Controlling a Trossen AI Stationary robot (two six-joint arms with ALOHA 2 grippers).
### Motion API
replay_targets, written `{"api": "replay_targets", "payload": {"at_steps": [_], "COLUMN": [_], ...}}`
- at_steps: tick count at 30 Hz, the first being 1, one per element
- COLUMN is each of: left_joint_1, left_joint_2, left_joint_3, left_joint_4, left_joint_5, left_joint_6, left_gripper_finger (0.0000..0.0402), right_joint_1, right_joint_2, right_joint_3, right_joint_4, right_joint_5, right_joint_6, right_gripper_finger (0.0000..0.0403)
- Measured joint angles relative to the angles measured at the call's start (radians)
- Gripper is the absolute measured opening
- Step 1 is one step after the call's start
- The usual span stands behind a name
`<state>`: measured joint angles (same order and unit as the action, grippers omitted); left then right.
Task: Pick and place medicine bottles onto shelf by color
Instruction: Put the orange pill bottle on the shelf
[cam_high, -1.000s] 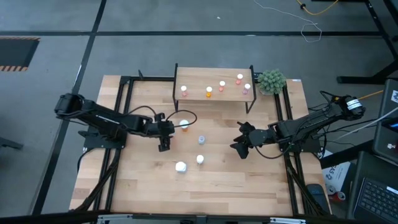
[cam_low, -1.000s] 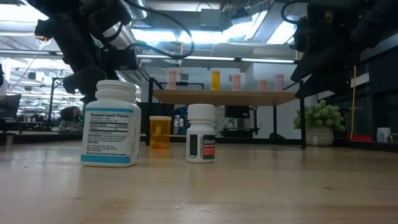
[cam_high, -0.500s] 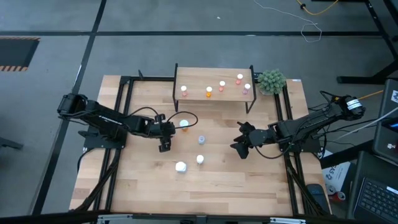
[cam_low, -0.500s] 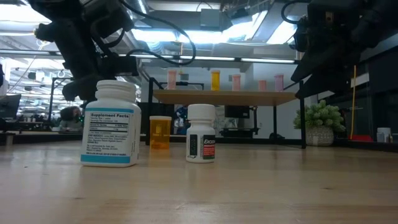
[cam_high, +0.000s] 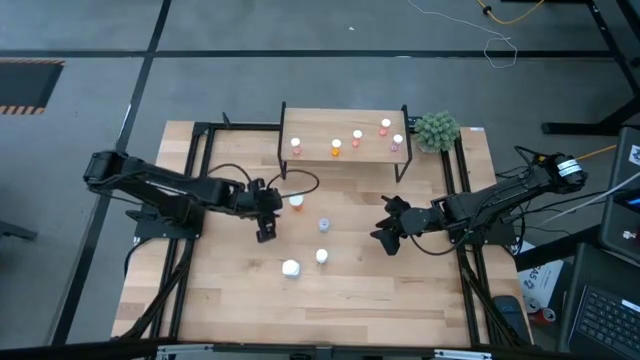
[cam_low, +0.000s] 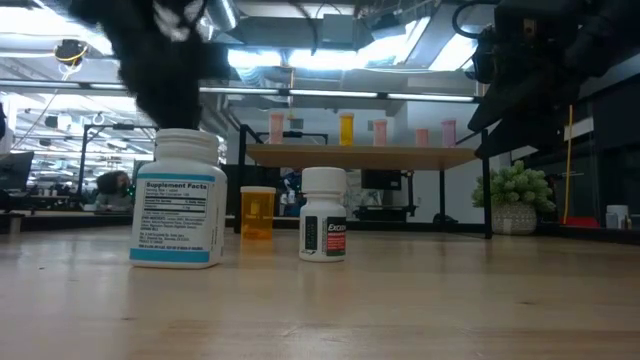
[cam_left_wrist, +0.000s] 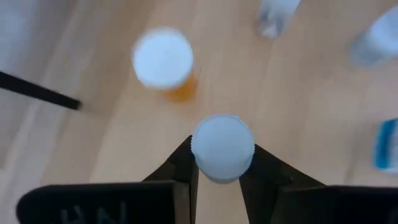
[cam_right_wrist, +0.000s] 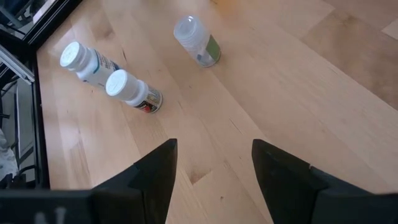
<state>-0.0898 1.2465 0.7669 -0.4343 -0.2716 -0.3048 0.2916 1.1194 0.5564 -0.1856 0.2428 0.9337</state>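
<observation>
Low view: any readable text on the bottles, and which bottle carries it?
"Supplement Facts" heads the label of the large white bottle.
"Exced", cut off at the bottle's curve, on the small white bottle.
The fine print under both is too small to read.
The orange bottle behind them shows no readable text.

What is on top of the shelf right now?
Five small white-capped bottles stand on the shelf: an orange one, three pink ones and a purple one, as the low view shows. Their labels cannot be read, and nothing covers them.
</observation>
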Motion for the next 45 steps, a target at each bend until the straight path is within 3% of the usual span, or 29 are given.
{"api": "replay_targets", "payload": {"at_steps": [5, 15, 22, 29, 37, 45], "left_joint_1": [0.038, 0.230, 0.409, 0.593, 0.693, 0.700], "left_joint_2": [-0.030, -0.028, 0.065, 0.267, 0.474, 0.556], "left_joint_3": [0.171, 0.516, 0.685, 0.793, 0.870, 0.872], "left_joint_4": [-0.122, -0.101, -0.101, -0.117, -0.120, -0.151], "left_joint_5": [-0.007, -0.007, 0.030, 0.238, 0.339, 0.338], "left_joint_6": [0.036, 0.215, 0.302, 0.290, 0.280, 0.280], "left_gripper_finger": [0.0073, 0.0073, 0.0073, 0.0073, 0.0073, 0.0073], "right_joint_1": [0.000, 0.000, 0.000, 0.000, 0.000, 0.000], "right_joint_2": [0.000, 0.000, 0.000, 0.000, 0.000, 0.000], "right_joint_3": [0.000, 0.000, 0.000, 0.000, 0.000, 0.000], "right_joint_4": [-0.002, -0.005, -0.006, -0.003, -0.003, -0.005], "right_joint_5": [0.000, 0.000, 0.000, 0.000, 0.000, 0.000], "right_joint_6": [-0.004, -0.027, -0.031, -0.052, -0.066, -0.079], "right_gripper_finger": [0.0210, 0.0210, 0.0210, 0.0210, 0.0210, 0.0210]}}
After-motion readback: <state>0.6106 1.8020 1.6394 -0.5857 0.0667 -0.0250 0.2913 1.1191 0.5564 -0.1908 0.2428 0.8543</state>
